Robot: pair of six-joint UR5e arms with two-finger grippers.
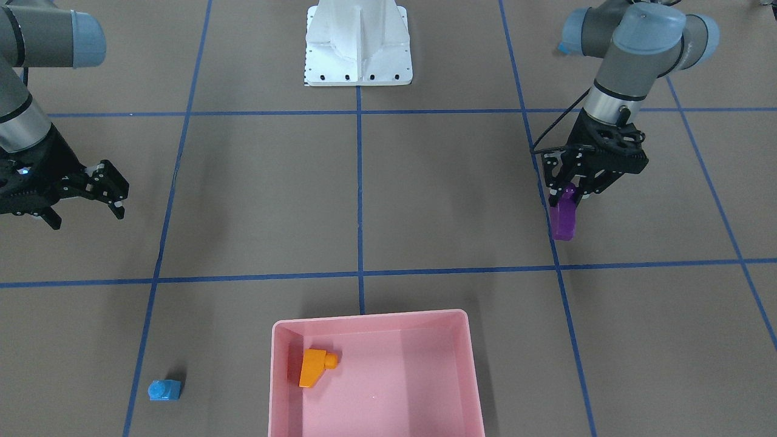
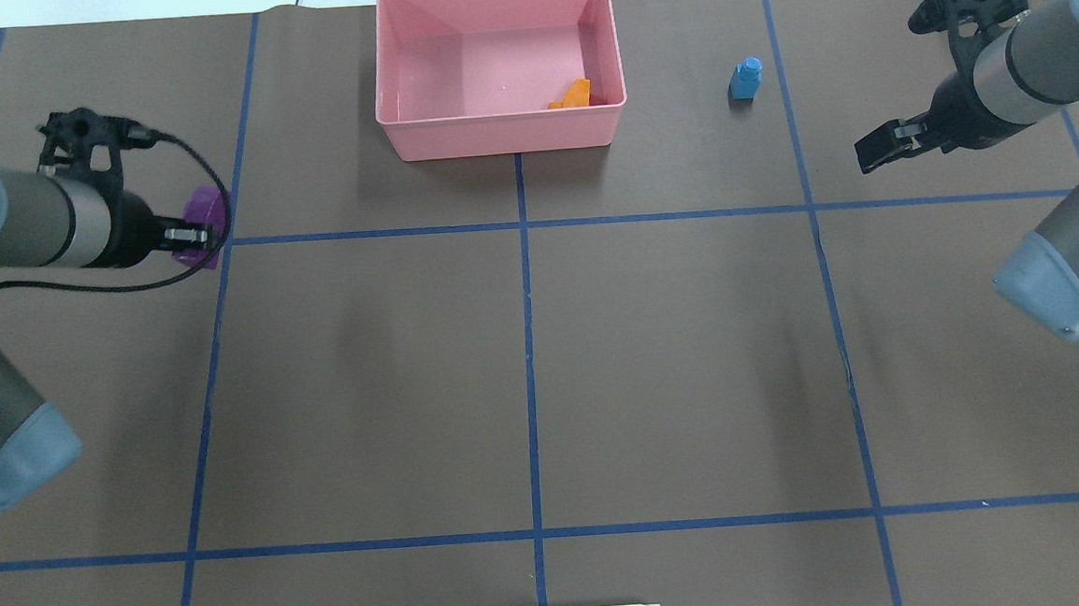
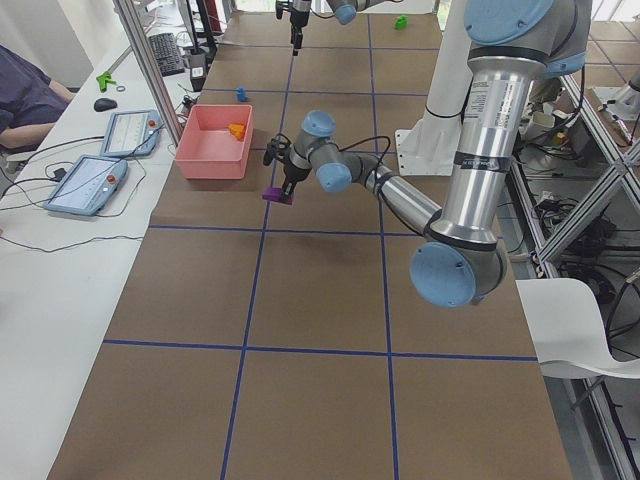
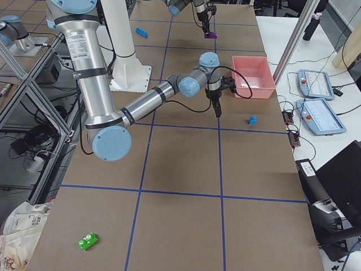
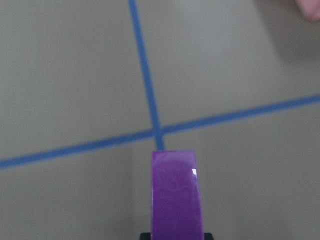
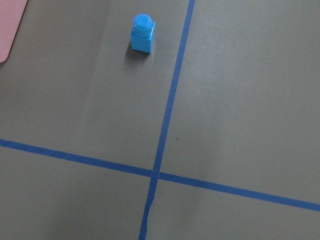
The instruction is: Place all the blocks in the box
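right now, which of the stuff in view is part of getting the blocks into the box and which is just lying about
Job: pink box; orange block, already in it; purple block, held by the left gripper; small blue block; long blue bar; green block.
Lying about: white robot base; two tablets on the side bench; computer mouse.
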